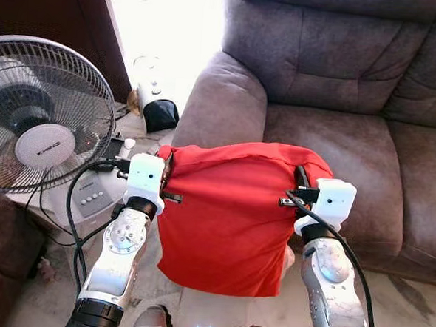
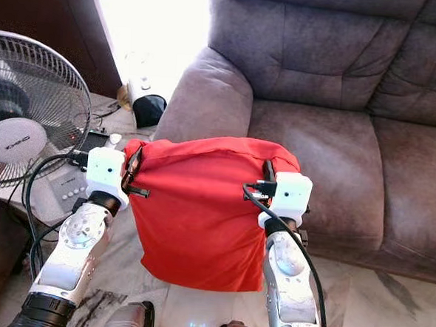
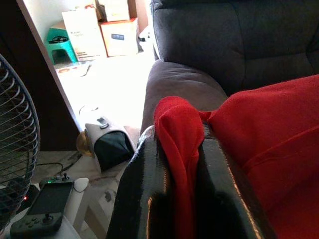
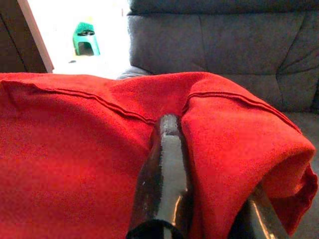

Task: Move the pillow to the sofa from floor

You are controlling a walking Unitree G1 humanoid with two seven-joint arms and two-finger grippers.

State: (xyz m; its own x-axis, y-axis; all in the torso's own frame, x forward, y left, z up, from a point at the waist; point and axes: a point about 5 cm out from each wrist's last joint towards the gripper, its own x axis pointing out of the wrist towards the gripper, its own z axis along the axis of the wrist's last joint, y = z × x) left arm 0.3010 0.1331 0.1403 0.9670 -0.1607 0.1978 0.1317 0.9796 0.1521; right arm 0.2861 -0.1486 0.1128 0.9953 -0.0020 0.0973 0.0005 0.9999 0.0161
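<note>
Grey sofa (image 1: 333, 89) behind, red pillow (image 1: 226, 216) hanging lengthwise downward, top corners pinched by left tool (image 1: 165, 176), right tool (image 1: 299, 185)

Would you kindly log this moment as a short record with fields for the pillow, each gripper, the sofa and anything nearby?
pillow: red pillow hangs in the air between both arms, off the floor, in front of the sofa seat
left gripper: left gripper shut on the pillow's upper left corner; red cloth bunched between its fingers
right gripper: right gripper shut on the pillow's upper right corner
sofa: grey-brown sofa straight ahead, pillow not yet on it
nearby: fan on the robot's left; handheld game console below it
</note>
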